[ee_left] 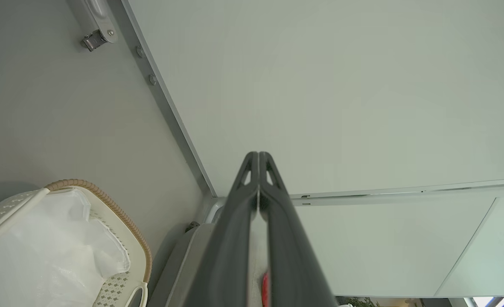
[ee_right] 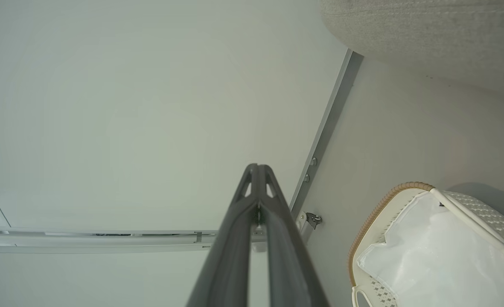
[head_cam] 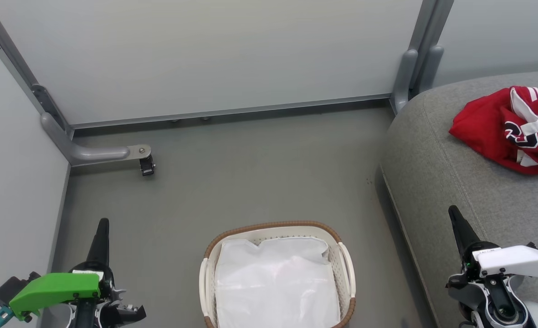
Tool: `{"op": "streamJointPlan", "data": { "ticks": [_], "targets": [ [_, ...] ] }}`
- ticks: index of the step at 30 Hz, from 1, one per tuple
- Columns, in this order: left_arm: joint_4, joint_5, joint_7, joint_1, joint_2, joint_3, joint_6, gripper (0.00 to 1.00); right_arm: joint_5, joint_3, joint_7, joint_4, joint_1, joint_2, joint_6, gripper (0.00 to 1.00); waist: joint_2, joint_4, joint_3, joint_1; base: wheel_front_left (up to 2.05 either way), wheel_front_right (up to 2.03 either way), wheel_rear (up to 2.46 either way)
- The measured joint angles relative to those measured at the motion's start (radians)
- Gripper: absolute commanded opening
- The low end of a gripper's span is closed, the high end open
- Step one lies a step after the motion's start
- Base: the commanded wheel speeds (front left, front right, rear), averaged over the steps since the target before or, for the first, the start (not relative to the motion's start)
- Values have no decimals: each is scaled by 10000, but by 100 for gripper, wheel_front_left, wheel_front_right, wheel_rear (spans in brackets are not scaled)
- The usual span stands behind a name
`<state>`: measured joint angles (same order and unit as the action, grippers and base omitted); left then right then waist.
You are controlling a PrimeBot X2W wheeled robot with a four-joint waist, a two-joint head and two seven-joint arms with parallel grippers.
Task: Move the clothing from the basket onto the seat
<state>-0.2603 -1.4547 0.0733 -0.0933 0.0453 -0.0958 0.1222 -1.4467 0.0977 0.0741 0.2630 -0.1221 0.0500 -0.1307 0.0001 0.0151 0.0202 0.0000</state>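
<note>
clothing (head_cam: 483, 127) on seat (head_cam: 432, 182), well past right jaws | left jaws near basket (head_cam: 273, 224) | both pressed together

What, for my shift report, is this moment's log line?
clothing: on seat | basket: holds sheet | left gripper: shut | right gripper: shut

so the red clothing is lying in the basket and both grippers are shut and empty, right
Not in the basket: the head view shows the clothing lying on the seat, while the basket holds a white sheet. The left gripper and right gripper are indeed shut and empty.
</note>
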Motion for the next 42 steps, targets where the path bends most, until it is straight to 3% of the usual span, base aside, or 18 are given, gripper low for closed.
{"op": "streamJointPlan", "data": {
  "ticks": [22, 42],
  "targets": [
    [134, -1536, 403, -84, 12, -174, 54, 0, -1601, 155, 403, -163, 84, -12, 0, 0, 0, -148, -167, 0, 0, 0, 0],
    [150, -1565, 405, -101, 12, -180, 63, 0, -1643, 165, 403, -171, 87, -13, 0, 0, 0, -151, -172, 0, 0, 0, 0]
  ]
}}
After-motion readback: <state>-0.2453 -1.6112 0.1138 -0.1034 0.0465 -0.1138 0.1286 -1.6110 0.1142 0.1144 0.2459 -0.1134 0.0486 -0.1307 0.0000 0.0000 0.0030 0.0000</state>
